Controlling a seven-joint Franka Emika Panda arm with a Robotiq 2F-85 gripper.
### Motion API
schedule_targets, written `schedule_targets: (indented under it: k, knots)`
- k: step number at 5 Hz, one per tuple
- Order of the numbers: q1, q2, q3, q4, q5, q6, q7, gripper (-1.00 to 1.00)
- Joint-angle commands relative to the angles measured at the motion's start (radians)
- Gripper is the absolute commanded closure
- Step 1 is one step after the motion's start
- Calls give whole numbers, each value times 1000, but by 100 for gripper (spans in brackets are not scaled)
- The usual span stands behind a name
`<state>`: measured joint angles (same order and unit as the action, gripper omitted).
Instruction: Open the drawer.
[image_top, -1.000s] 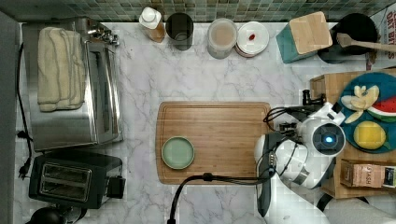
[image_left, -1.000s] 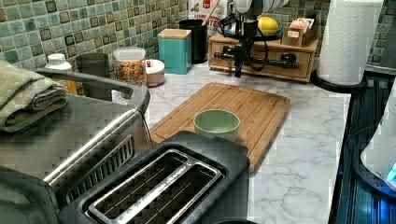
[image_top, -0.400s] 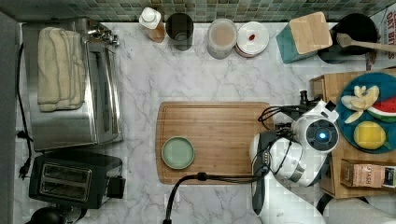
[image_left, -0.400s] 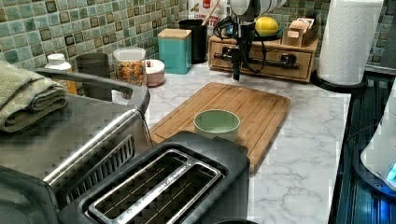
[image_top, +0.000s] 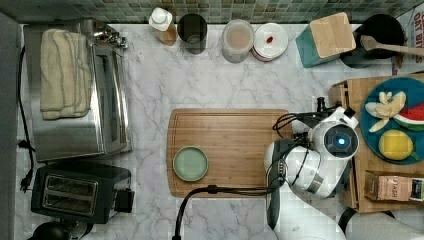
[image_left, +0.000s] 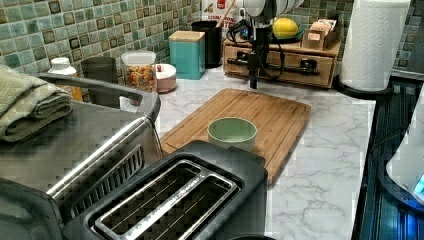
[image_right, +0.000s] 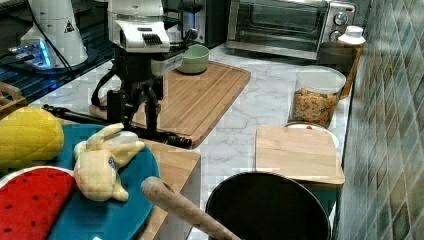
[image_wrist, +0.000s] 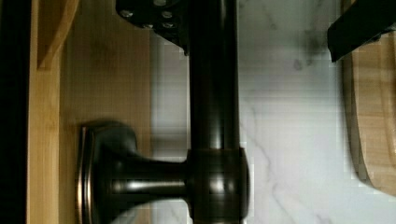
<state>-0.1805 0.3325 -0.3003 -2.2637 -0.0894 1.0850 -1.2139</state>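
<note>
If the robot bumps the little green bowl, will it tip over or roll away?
Probably not. The bowl looks low and wide, sitting flat on the cutting board, so it would likely slide rather than tip. It looks like ceramic, so it could chip if knocked onto the marble counter.

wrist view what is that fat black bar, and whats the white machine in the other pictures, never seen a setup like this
The white machine is a robot arm with a two-fingered gripper at its end. Four cameras record one moment: one looks straight down, two look across the marble counter from opposite ends, and one rides on the wrist.

The black bar is the handle of a wooden drawer, seen close up. The gripper's fingers stand apart with the handle between them, so the handle is straddled, not clamped.

On the counter lie a cutting board carrying a green bowl, plus a toaster, a toaster oven and some jars along the tiled wall.
</note>
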Motion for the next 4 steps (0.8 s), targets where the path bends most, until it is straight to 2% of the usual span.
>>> schedule_targets:
  k: [1,2,3,4]
  knots:
    - [207,-174,114,-207,59,-126,370,-100]
    - [217,-192,192,-240,86,-92,396,-100]
    - [276,-202,211,-257,59,-93,490,-100]
    - [257,-199,255,-256,135,-100,430,-100]
